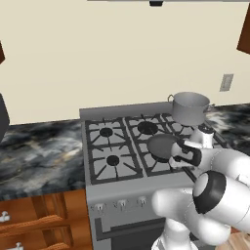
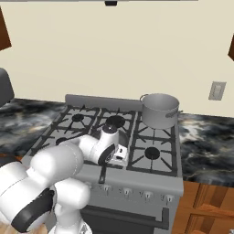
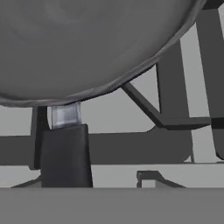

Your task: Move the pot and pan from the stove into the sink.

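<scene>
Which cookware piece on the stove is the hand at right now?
The pan, shallow and dark, on the front middle burner under the wrist. The taller silver pot sits apart on the back right burner.

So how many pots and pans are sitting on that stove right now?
2. The silver pot stands on the back right burner of the stove; the dark pan sits on the front middle burner, partly hidden by the arm.

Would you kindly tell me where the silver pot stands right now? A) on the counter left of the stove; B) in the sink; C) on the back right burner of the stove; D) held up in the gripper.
C: the pot stands upright on the grate at the back right corner of the stove, well apart from the arm, which reaches down at the dark pan nearer the front.
</scene>
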Tool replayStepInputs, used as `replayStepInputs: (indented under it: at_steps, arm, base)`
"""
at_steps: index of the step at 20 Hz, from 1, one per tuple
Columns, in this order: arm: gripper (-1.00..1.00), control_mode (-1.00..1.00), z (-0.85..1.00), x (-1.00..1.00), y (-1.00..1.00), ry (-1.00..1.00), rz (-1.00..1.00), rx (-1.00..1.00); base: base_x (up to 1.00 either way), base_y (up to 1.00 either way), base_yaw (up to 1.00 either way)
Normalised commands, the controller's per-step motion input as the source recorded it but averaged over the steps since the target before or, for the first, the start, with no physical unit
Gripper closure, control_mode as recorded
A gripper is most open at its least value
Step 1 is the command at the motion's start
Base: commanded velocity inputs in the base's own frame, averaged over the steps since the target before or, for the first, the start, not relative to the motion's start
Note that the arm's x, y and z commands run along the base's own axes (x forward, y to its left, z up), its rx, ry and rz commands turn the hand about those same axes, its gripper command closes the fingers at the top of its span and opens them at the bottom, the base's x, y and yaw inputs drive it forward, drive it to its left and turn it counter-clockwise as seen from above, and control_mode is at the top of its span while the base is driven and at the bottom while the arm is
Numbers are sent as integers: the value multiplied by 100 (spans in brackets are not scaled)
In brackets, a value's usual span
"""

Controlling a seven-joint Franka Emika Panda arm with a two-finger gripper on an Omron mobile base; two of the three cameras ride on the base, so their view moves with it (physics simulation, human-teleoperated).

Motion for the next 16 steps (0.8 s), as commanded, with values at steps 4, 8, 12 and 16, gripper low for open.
replayStepInputs:
  at_steps: [4,8,12,16]
  arm:
    - [100,-100,31,0,1,-2,-1,2]
    - [100,-100,84,0,14,-3,-9,1]
    - [100,-100,99,0,17,-3,-4,2]
    - [100,-100,90,-17,7,0,3,0]
  base:
    - [0,0,0]
    - [0,0,0]
    - [0,0,0]
    - [0,0,0]
